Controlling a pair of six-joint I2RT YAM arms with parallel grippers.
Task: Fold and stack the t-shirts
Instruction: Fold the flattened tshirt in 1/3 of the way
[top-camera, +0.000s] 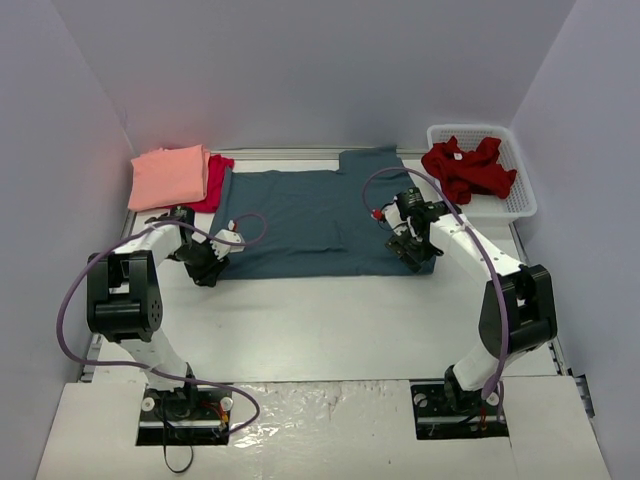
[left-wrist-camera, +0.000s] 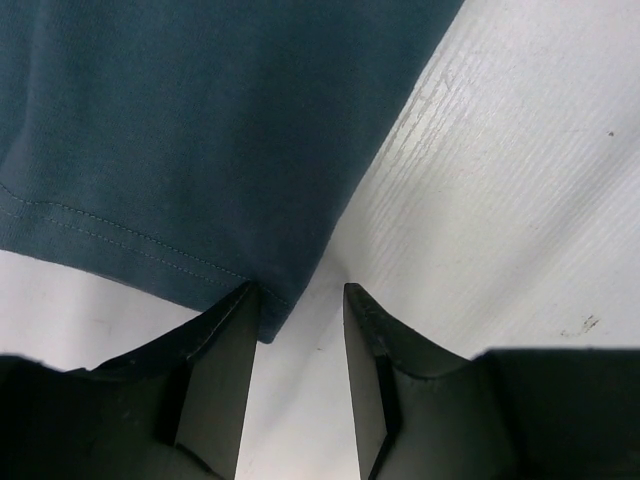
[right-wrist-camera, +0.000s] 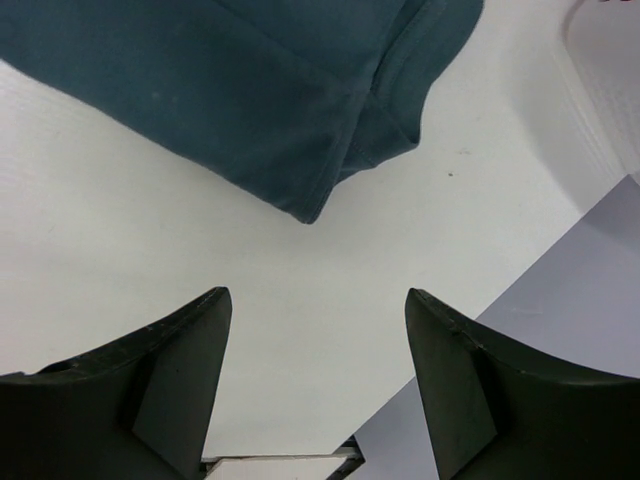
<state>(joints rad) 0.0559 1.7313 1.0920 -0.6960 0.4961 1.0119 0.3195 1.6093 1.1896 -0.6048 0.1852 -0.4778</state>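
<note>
The slate-blue t-shirt (top-camera: 315, 215) lies spread flat across the back middle of the table. My left gripper (top-camera: 205, 266) is at its near left corner. In the left wrist view the gripper (left-wrist-camera: 298, 290) is open, with the hem corner (left-wrist-camera: 262, 322) at the left fingertip, between the fingers. My right gripper (top-camera: 412, 250) is at the near right corner. In the right wrist view it (right-wrist-camera: 318, 295) is wide open, with the shirt's folded corner (right-wrist-camera: 310, 205) just ahead of it. The salmon-pink shirt (top-camera: 168, 177) lies folded on the crimson one (top-camera: 217, 178) at the back left. The dark red shirt (top-camera: 468, 168) lies crumpled in the basket.
The white lattice basket (top-camera: 520, 200) stands at the back right, and its edge shows in the right wrist view (right-wrist-camera: 600, 70). Grey walls enclose the table on three sides. Purple cables loop from both arms over the shirt.
</note>
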